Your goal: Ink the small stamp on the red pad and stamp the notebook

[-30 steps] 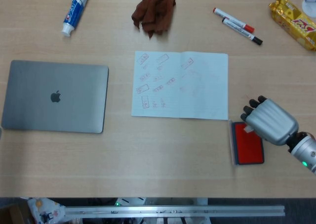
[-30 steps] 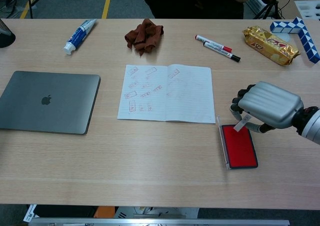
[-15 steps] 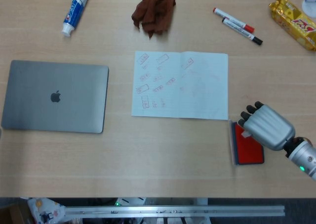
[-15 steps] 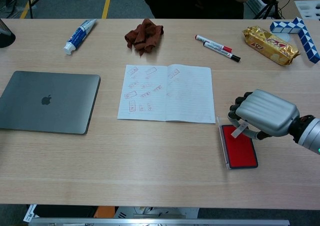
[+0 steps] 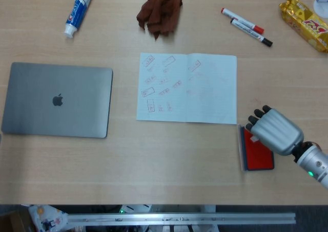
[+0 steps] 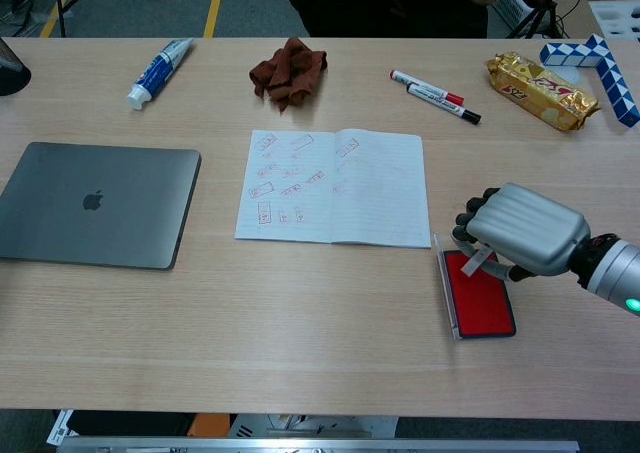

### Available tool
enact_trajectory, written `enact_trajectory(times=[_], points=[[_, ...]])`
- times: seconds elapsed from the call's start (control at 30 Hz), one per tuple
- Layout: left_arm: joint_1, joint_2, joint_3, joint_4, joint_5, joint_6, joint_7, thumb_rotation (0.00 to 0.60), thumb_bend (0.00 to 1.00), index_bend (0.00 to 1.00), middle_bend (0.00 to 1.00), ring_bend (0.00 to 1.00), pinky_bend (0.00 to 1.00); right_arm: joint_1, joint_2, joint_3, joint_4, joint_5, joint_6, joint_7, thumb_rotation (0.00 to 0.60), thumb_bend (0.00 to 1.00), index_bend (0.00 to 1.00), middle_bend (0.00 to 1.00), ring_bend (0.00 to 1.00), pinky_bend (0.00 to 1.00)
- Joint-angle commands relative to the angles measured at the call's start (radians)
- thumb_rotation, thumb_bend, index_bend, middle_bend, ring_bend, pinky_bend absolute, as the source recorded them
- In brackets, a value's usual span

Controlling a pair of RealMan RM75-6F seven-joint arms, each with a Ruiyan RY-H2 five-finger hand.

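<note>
Head view: the right hand [image 5: 272, 129] has sunk lower over the red pad [image 5: 258, 151] near the table's [image 5: 154, 160] front right edge, beside the open notebook [image 5: 187, 88]. Chest view: the right hand [image 6: 520, 230] pinches the small stamp [image 6: 478, 260], now touching the pad [image 6: 480, 295].

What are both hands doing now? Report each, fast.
Left hand: not in view.
Right hand: holds the small stamp over the red pad.
</note>
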Motion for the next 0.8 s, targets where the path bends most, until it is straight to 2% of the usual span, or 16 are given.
enact_trajectory(times=[0.03, 0.3, 0.47, 0.63, 0.8], points=[[0.0, -0.001, 0.001, 0.002, 0.0, -0.001, -0.001, 0.6, 0.29, 0.0, 0.0, 0.0, 0.04, -0.001, -0.001, 0.0, 0.001, 0.001, -0.001, -0.001, 0.6, 0.36, 0.69, 0.5, 0.38, 0.43], [0.002, 0.002, 0.001, 0.001, -0.001, 0.0, -0.002, 0.6, 0.29, 0.0, 0.0, 0.0, 0.04, -0.008, 0.011, 0.003, -0.015, -0.006, 0.016, 0.01, 0.6, 0.36, 0.7, 0.5, 0.38, 0.43], [0.0, 0.009, -0.001, -0.009, 0.002, 0.003, 0.001, 0.6, 0.29, 0.0, 0.0, 0.0, 0.04, -0.012, 0.073, 0.017, -0.085, -0.012, 0.058, 0.032, 0.6, 0.36, 0.7, 0.5, 0.38, 0.43], [0.0, 0.014, -0.001, -0.02, 0.011, 0.009, 0.004, 0.6, 0.29, 0.0, 0.0, 0.0, 0.04, 0.001, 0.148, 0.058, -0.165, 0.004, 0.079, 0.045, 0.6, 0.36, 0.7, 0.5, 0.38, 0.43], [0.001, 0.016, 0.002, -0.027, 0.016, 0.011, 0.007, 0.6, 0.29, 0.0, 0.0, 0.0, 0.04, 0.026, 0.174, 0.106, -0.202, 0.06, 0.051, 0.055, 0.6, 0.36, 0.7, 0.51, 0.38, 0.43]])
